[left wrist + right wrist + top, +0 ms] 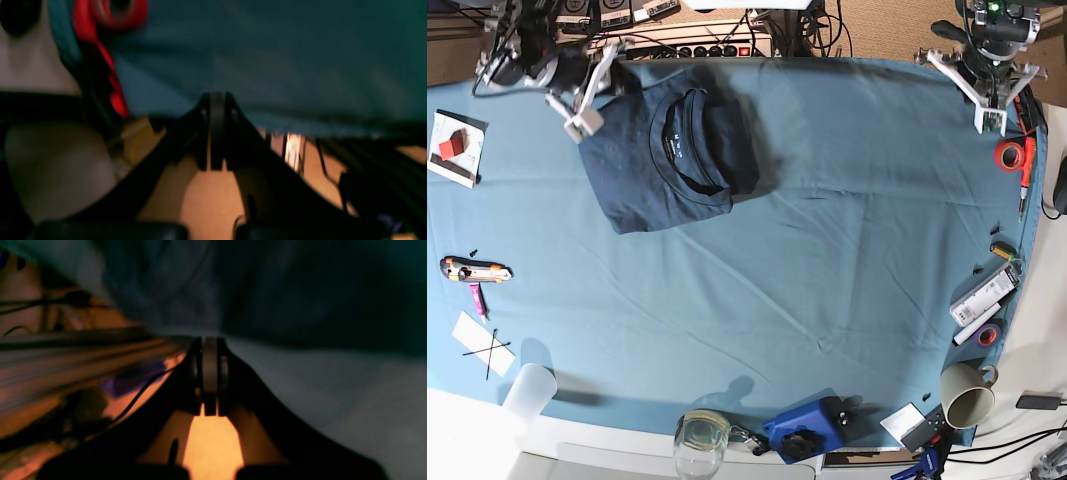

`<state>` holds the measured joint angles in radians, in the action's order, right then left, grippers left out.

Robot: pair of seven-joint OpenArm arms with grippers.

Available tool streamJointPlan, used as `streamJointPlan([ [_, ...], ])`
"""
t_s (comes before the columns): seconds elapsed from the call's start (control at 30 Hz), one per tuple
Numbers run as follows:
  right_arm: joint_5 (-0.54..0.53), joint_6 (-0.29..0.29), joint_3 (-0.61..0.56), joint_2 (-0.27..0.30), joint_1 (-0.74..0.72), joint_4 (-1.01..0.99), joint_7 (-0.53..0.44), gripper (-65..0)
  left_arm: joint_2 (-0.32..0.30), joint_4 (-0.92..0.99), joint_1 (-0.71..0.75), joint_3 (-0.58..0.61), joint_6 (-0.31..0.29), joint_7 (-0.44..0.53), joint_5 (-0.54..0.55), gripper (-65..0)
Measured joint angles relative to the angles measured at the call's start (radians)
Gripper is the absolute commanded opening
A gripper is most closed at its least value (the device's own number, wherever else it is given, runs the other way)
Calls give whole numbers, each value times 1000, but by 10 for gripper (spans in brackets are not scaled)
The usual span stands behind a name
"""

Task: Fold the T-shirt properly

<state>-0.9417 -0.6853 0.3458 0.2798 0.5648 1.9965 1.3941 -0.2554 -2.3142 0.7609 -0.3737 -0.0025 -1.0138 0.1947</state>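
T-shirt (632,175) folded near tablecloth's (827,300) top-left corner; likely finished or nearly so. Left gripper (990,118), right gripper (584,125): jaws closed, apparently empty. Next: withdraw both arms.

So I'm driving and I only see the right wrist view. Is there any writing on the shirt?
Observer: Yes, small white print inside the collar of the T-shirt.
Operator: What's that other arm doing?
Observer: Its gripper, the left one, is shut, near a red roll of tape.
Operator: Any cups around?
Observer: A beige mug, on the same side as that tape.
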Motion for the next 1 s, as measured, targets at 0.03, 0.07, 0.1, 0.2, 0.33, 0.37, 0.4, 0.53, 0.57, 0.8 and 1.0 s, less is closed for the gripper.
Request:
streamJointPlan([
  [0.03, -3, -9, 0, 0, 25, 0, -3, -650, 0, 0, 14, 0, 0, -2, 0, -650],
  [0.07, -5, -11, 0, 0, 52, 0, -5, -650, 0, 0, 29, 0, 0, -2, 0, -650],
  [0.1, -4, -11, 0, 0, 80, 0, -4, -650, 0, 0, 44, 0, 1, -1, 0, -650],
  [0.2, -1, -11, 0, 0, 146, 0, -3, -650, 0, 0, 96, 0, 0, 2, 0, -650],
  [0.33, 71, -11, 0, 0, 208, 0, -6, -650, 0, 11, 168, 0, 1, 5, 2, -650],
  [0.37, 95, -11, 0, 0, 220, 0, -6, -650, 0, 18, 186, 0, 1, 5, 5, -650],
  [0.4, 107, -11, 0, 0, 233, 0, -6, -650, 0, 23, 204, 0, 3, 6, 4, -650],
  [0.53, 140, -11, 0, 2, 274, -8, -10, -650, 14, 56, 256, 0, 4, 10, 4, -650],
  [0.57, 139, -11, 0, 2, 280, -18, -10, -650, 29, 69, 261, -1, 4, 14, 5, -650],
  [0.8, 151, -13, -6, 2, 296, -182, -18, -650, 103, 215, 288, 0, -59, 40, 39, -650],
  [1.0, 197, -12, -6, 2, 241, -393, -43, -650, 109, 419, 223, 1, -100, 98, 79, -650],
])
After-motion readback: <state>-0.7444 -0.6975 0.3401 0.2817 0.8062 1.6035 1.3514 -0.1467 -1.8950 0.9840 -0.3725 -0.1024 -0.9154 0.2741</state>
